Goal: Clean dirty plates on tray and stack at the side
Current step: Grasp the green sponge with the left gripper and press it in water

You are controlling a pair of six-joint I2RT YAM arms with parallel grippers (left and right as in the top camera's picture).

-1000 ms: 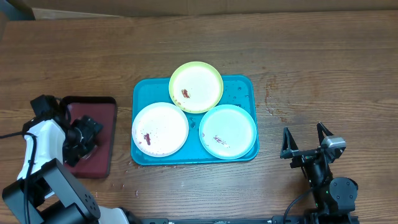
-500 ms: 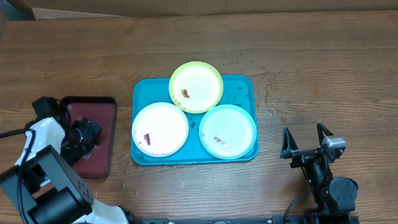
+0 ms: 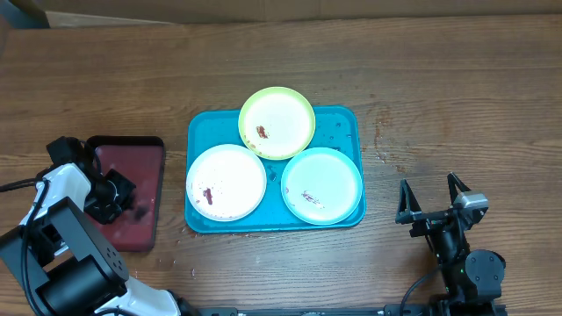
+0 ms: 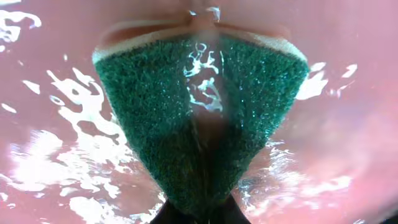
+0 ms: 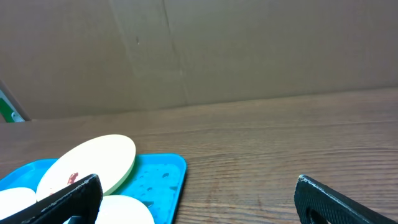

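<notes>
Three plates lie on the turquoise tray (image 3: 339,123): a yellow-green one (image 3: 277,123) at the back, a white one (image 3: 226,182) front left and a mint one (image 3: 321,185) front right, each with reddish-brown smears. My left gripper (image 3: 117,197) is down in the dark red tray (image 3: 145,154), shut on a green scouring sponge (image 4: 199,118) that folds into a V between its jaws. To the right of the turquoise tray my right gripper (image 3: 431,199) stands open over bare wood, holding nothing. In the right wrist view the yellow-green plate (image 5: 87,163) and the tray corner (image 5: 158,177) show at lower left.
The dark red tray's floor (image 4: 348,124) is wet and glistening around the sponge. A cardboard wall (image 5: 199,56) stands behind the table. Bare wood (image 3: 439,105) lies right of and behind the turquoise tray.
The left gripper has closed on the sponge in the dark red tray and shifted slightly left. The right arm and the plates have not moved.
</notes>
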